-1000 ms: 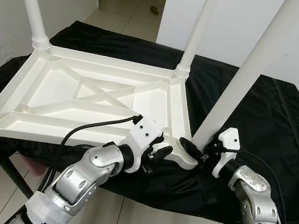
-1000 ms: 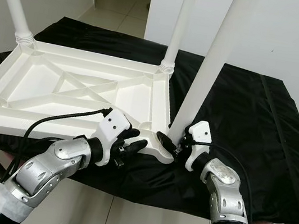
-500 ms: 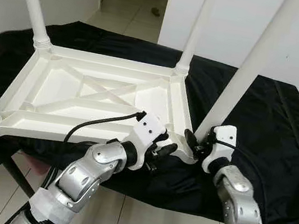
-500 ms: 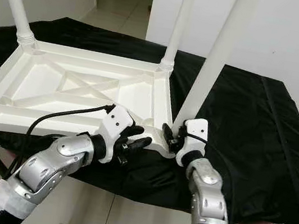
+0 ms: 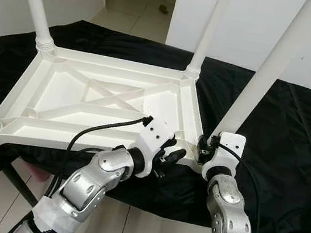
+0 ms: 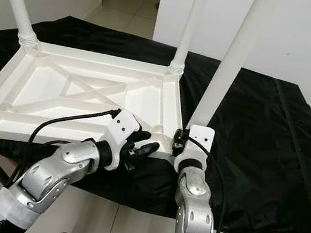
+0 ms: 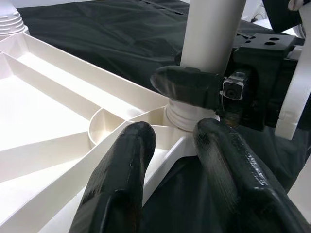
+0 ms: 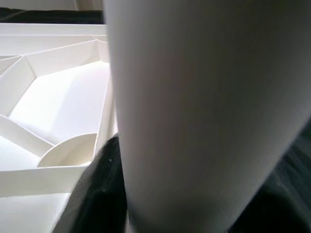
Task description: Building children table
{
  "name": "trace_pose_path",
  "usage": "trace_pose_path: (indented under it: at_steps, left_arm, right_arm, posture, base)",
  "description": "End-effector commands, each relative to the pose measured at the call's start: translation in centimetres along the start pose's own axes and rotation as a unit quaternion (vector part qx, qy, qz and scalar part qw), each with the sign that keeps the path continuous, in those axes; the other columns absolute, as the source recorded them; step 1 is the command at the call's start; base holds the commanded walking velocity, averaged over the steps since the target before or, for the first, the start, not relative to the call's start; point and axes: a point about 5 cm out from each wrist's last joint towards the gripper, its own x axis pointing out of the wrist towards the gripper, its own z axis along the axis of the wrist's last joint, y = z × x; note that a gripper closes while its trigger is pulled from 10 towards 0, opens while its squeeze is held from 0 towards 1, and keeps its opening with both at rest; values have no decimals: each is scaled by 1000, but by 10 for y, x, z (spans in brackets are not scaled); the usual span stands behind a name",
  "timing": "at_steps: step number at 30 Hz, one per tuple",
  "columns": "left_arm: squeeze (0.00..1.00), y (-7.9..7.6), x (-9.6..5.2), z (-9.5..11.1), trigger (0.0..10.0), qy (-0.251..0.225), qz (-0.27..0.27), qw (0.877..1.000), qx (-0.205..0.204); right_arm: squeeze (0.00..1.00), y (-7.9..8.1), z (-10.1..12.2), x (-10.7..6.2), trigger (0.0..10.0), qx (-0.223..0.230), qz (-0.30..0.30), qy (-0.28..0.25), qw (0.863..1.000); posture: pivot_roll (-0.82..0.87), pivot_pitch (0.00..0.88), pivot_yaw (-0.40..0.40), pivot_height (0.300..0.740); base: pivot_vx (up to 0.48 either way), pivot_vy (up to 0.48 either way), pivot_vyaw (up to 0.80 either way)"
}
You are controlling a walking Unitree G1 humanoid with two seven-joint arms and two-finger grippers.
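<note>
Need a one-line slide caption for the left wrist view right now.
Left gripper open at the upside-down white table's corner, while the right gripper clamps the base of the near-right leg over black cloth.

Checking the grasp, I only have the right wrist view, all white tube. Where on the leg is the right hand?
Observer: The right hand is at the very bottom of the near-right leg, just above its ribbed collar at the table corner.
Operator: Left hand?
Observer: The left hand is open, fingers either side of the table's near rim beside that corner.
Operator: Other legs?
Observer: The three other legs stand upright in their corners.
</note>
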Motion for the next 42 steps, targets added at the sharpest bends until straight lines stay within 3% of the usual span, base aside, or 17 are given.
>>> trace_pose_path:
  at_steps: [1, 7, 8, 9, 10, 11, 12, 14, 23, 24, 27, 28, 37, 42]
  left_arm:
    - [0, -2, 1, -3, 10000, 9, -11, 1000, -6]
    - [0, 0, 0, -4, 10000, 9, -9, 1000, -6]
    - [0, 0, -1, -4, 10000, 10, -9, 1000, -5]
    - [0, 0, -1, -4, 10000, 10, -9, 1000, -5]
    - [0, 0, -1, -4, 10000, 10, -9, 1000, -5]
    - [0, 0, -1, -4, 10000, 11, -9, 1000, -4]
    - [0, 0, -1, -4, 10000, 11, -9, 1000, -4]
    - [0, 1, -2, -4, 10000, 10, -7, 1000, -4]
    - [0, 2, -2, -3, 10000, 11, -7, 1000, -2]
    - [0, 2, -2, -3, 10000, 11, -7, 1000, -2]
    - [0, 2, -1, -3, 10000, 10, -7, 1000, -1]
    - [0, 2, -1, -2, 10000, 9, -7, 1000, -1]
    - [0, 3, -1, -1, 10000, 5, -3, 1000, 1]
    - [0, 2, -1, -1, 10000, 5, -3, 1000, 1]
  right_arm:
    - [1000, -7, -5, 2, 10000, 5, 8, 14, 1000]
    - [1000, -13, -1, 5, 10000, 2, 26, 7, 1000]
    - [1000, -14, 0, 6, 10000, -4, 72, 9, 997]
    - [278, -16, 0, 6, 10000, -11, 116, 10, 993]
    - [278, -16, 0, 6, 10000, -11, 116, 10, 993]
    - [0, -17, 1, 5, 10000, -20, 162, 8, 987]
    - [0, -17, 1, 5, 10000, -20, 162, 8, 987]
    - [0, -20, 1, 1, 10000, -55, 246, -2, 968]
    - [0, -33, -10, 8, 10000, -109, 342, 17, 933]
    - [0, -35, -12, 12, 7961, -117, 348, 21, 930]
    - [0, -36, -13, 14, 7961, -122, 352, 24, 928]
    - [0, -37, -14, 17, 0, -116, 358, 26, 926]
    - [0, -39, -14, 24, 0, -103, 386, 14, 917]
    - [0, -38, -15, 23, 0, -98, 382, 11, 919]
  posture:
    - [-9, 17, -50, 740]
    - [-10, 18, -50, 740]
    - [-10, 18, -50, 740]
    - [-8, 16, -48, 740]
    - [-8, 16, -48, 740]
    - [-8, 16, -48, 740]
    - [-8, 16, -48, 740]
    - [-5, 14, -45, 740]
    - [-4, 7, -41, 740]
    - [-2, 3, -41, 740]
    - [-2, 3, -41, 740]
    - [0, 0, -42, 740]
    - [6, 0, -47, 740]
    - [8, 0, -50, 740]
  base:
    - [0, 0, 0]
    - [0, 0, 0]
    - [0, 0, 0]
    - [0, 0, 0]
    - [0, 0, 0]
    - [0, 0, 0]
    - [0, 0, 0]
    - [0, 0, 0]
    - [0, 0, 0]
    - [0, 0, 0]
    - [0, 0, 0]
    - [0, 0, 0]
    - [0, 0, 0]
    - [0, 0, 0]
